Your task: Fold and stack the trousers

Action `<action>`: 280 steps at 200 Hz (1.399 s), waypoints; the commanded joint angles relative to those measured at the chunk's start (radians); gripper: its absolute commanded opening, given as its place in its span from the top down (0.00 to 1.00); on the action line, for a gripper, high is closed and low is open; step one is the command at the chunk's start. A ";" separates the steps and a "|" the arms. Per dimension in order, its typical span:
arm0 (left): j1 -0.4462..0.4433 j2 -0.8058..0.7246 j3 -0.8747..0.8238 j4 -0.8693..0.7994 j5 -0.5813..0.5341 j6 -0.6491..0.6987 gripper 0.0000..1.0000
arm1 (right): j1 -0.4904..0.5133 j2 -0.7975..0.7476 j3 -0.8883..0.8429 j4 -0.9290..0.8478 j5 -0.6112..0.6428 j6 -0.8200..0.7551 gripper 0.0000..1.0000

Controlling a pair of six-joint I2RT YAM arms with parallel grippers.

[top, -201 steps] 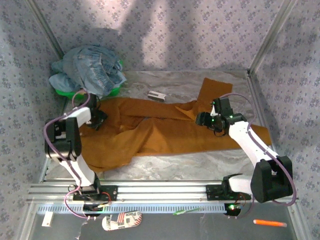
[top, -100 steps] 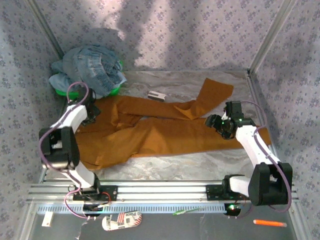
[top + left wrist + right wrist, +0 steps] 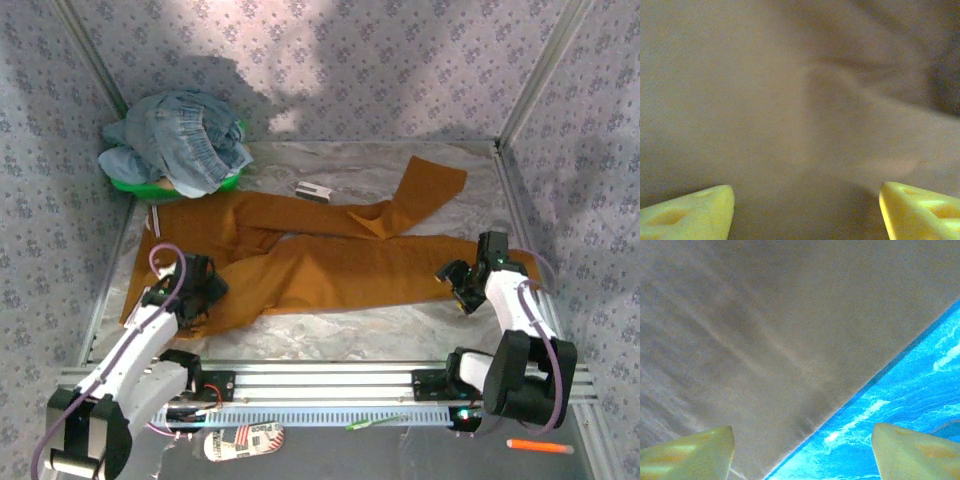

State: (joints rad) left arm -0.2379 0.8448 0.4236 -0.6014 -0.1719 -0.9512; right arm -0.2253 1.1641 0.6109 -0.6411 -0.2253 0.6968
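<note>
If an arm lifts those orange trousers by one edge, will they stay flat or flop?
Probably flop: the trousers lie in soft wrinkles, with one leg bent over itself. They would likely drape and drag, since the cloth spreads across most of the table.

We note plain ochre trousers [image 3: 330,265] under the left gripper [image 3: 203,288], yellow fingers [image 3: 690,210], a grey marbled table [image 3: 400,322]. Beyond the gripper: blue denim [image 3: 185,135], green basket [image 3: 125,184], lilac floral walls [image 3: 400,70].

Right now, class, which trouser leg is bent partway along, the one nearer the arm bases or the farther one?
The farther leg: its end kinks away from the arms, while the nearer leg lies straight.
</note>
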 commanded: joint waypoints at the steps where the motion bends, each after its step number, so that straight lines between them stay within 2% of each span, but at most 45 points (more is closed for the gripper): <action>1: 0.004 -0.073 -0.073 0.000 -0.047 -0.093 0.21 | -0.021 0.066 -0.001 0.078 -0.038 0.077 0.34; 20: 0.057 -0.122 -0.133 0.005 -0.055 -0.115 0.20 | -0.034 0.136 0.028 0.105 -0.042 0.096 0.44; 58: 0.209 -0.223 -0.169 -0.005 0.057 -0.125 0.18 | -0.054 0.209 0.058 0.080 -0.002 0.088 0.51; 85: 0.236 -0.256 -0.134 -0.019 0.052 -0.094 0.18 | -0.060 0.193 0.068 0.071 0.013 0.080 0.81; 110: 0.253 -0.235 -0.109 -0.017 0.068 -0.068 0.17 | -0.065 0.152 0.079 0.051 0.008 0.060 1.00; 123: 0.262 -0.221 -0.099 -0.009 0.087 -0.063 0.17 | -0.069 0.118 0.081 0.044 0.005 0.051 1.00; 154: 0.267 -0.209 -0.061 -0.001 0.100 -0.043 0.17 | -0.075 0.007 0.098 -0.098 0.026 0.016 1.00; 182: 0.267 -0.216 -0.002 -0.028 0.055 -0.021 0.17 | -0.109 -0.115 0.073 -0.217 0.002 0.055 1.00; 231: 0.275 -0.199 0.068 -0.059 0.011 0.008 0.17 | -0.174 -0.256 0.046 -0.370 0.046 0.067 1.00; 239: 0.277 -0.200 0.076 -0.065 0.017 0.007 0.17 | -0.190 -0.269 0.044 -0.395 0.061 0.062 0.90; 248: 0.278 -0.204 0.082 -0.067 0.024 0.006 0.17 | -0.203 -0.283 0.036 -0.407 0.063 0.051 0.66; 253: 0.279 -0.206 0.083 -0.063 0.028 0.008 0.17 | -0.206 -0.291 0.035 -0.406 0.060 0.051 0.57; 262: 0.278 -0.207 0.083 -0.054 0.037 0.006 0.18 | -0.206 -0.299 0.046 -0.390 0.067 0.049 0.51; 280: 0.279 -0.190 0.084 -0.009 0.078 0.008 0.20 | -0.145 -0.304 0.098 -0.350 0.035 0.053 0.47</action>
State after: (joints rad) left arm 0.0338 0.6380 0.4744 -0.6319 -0.1268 -0.9592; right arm -0.4217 0.8738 0.6609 -0.9806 -0.1905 0.7448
